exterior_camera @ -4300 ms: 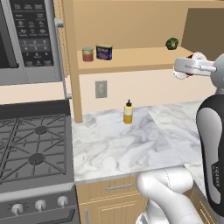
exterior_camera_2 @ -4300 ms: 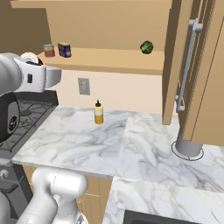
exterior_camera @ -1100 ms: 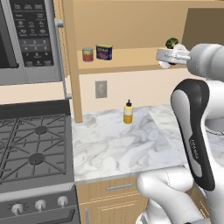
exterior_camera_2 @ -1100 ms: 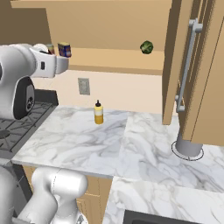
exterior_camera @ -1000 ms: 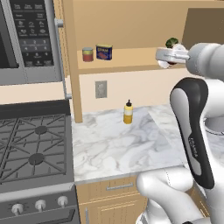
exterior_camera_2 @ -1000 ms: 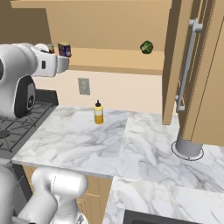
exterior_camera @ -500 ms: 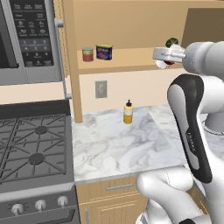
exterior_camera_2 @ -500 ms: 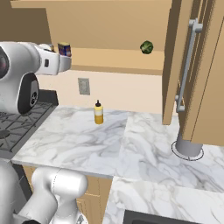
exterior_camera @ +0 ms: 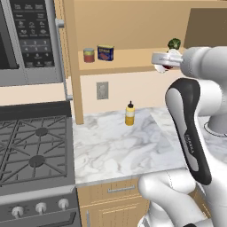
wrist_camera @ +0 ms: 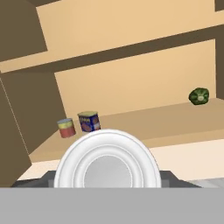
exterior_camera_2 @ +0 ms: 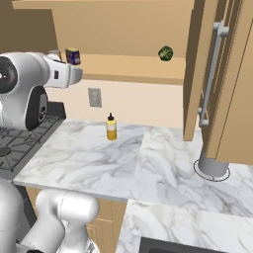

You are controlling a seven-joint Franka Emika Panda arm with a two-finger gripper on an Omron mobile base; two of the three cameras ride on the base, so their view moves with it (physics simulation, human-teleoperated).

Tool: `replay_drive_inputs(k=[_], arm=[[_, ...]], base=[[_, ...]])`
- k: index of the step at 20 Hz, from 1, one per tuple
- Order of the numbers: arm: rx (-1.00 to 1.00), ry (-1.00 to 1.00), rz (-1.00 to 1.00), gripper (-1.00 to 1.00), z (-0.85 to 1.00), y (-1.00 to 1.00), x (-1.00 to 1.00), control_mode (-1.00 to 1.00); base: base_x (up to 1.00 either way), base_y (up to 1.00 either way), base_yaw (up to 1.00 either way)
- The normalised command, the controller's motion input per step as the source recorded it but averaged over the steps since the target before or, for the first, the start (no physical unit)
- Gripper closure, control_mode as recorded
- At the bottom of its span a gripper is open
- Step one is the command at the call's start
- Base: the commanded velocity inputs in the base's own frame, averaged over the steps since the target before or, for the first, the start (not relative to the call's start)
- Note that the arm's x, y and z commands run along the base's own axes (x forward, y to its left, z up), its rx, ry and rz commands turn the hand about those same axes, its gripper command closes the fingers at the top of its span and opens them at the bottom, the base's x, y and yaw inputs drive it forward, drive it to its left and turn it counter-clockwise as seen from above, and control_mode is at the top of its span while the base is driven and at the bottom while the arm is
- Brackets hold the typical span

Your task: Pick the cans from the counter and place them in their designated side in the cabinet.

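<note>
The gripper [exterior_camera: 165, 61] clamps a round can [wrist_camera: 107, 162] level with the cabinet [exterior_camera: 133, 31] shelf; at ten o'clock a blue tin [wrist_camera: 89, 121] already stands shelved beside a red can [wrist_camera: 66, 127]. One placement apparently remains.

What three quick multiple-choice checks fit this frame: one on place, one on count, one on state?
1. Where does the yellow squeeze bottle stand?
A. on the marble counter
B. on the cabinet shelf
C. on the stove

2. How many tins stand at the left end of the cabinet shelf?
A. none
B. two
C. four

3. What is the claw doing?
A. hanging empty
B. pressing the microwave
C. holding a round can

Answers: 1 A, the bottle stands on the marble below the outlet. 2 B, a red can and a blue tin stand side by side. 3 C, the can's round end sits at the claw in the hand view.
</note>
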Motion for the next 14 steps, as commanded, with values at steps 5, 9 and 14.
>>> replay_drive_inputs(k=[5, 9, 14], arm=[[0.0, 0.0, 0.01, 1.0, -0.05, 0.01, 0.19, -1.0], [0.0, 0.0, 0.0, 1.0, -0.04, 0.01, 0.19, -1.0], [0.0, 0.02, 0.0, 1.0, -0.03, 0.06, 0.18, -1.0]], base=[[0.0, 0.0, 0.0], [0.0, 0.0, 0.0], [0.0, 0.0, 0.0]])
